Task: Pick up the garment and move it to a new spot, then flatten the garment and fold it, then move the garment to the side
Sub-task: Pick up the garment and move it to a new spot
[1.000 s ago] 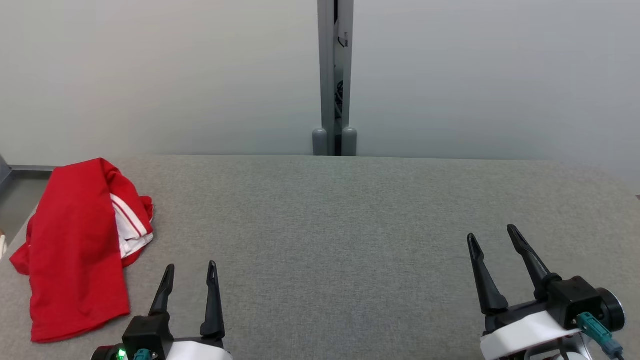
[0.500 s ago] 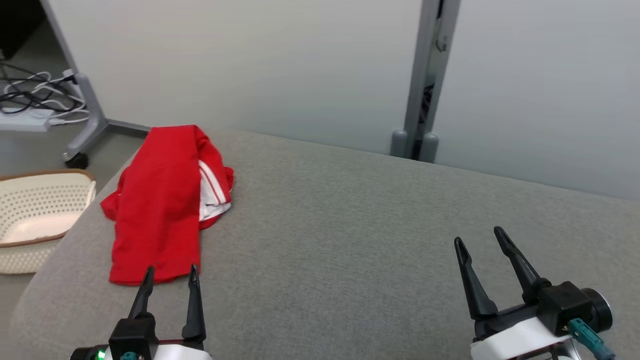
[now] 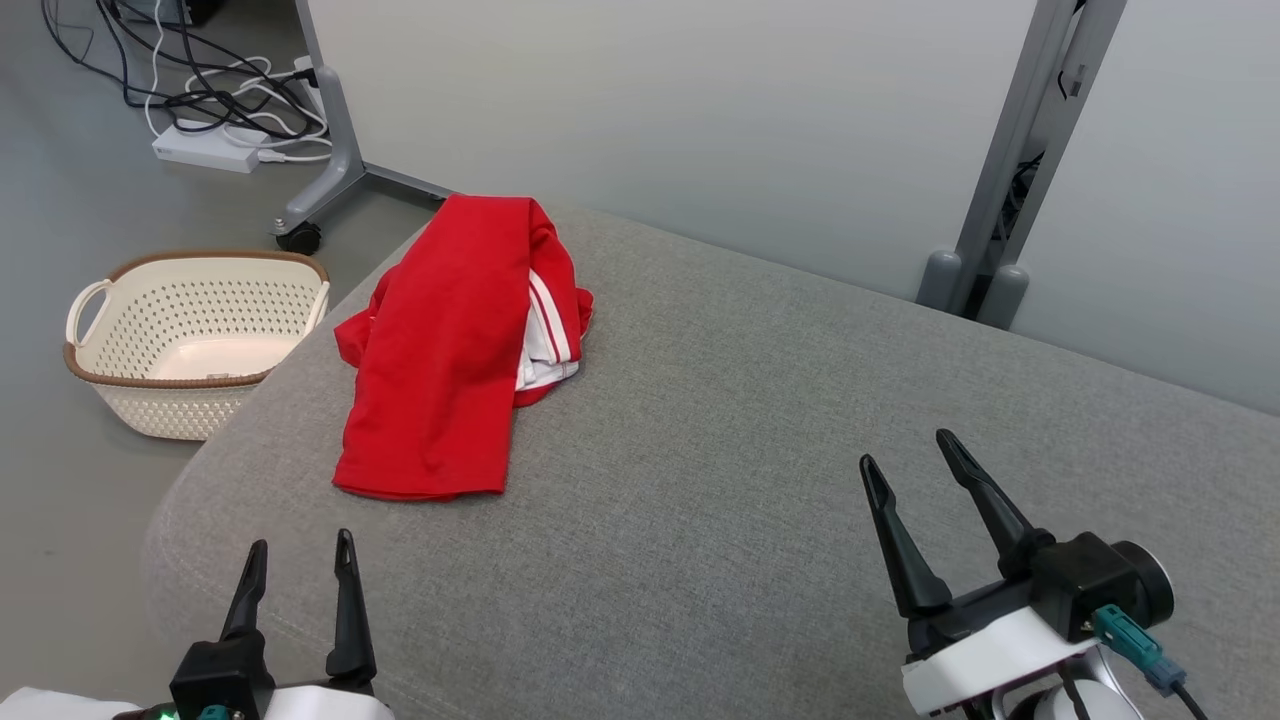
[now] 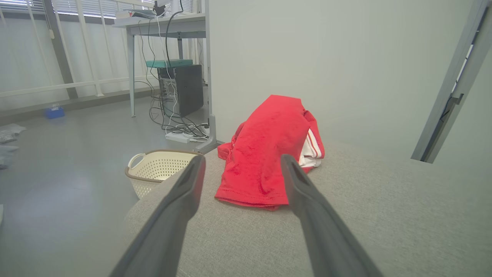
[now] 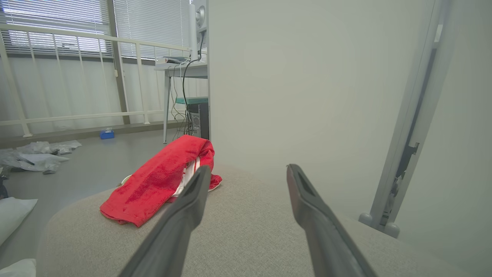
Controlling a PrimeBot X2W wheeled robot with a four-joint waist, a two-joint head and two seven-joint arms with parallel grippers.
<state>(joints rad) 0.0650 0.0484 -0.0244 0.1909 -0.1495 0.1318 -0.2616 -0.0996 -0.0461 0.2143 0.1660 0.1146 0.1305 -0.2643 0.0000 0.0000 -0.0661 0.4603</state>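
A red garment with white striped trim lies bunched near the far left corner of the grey padded table. It lies straight ahead in the left wrist view and off to the left in the right wrist view. My left gripper is open at the table's near left edge, short of the garment's near hem, with nothing between its fingers. Over the table's near right part my right gripper is open and empty, far from the garment.
A cream perforated basket stands on the floor left of the table. Cables and a power strip lie by a wheeled partition foot. A pale partition wall runs along the table's far edge. A grey post stands at the back right.
The head camera has swung left, so the whole picture shifts right and the basket and floor cables come into sight. Both grippers stay open; the garment lies as before.
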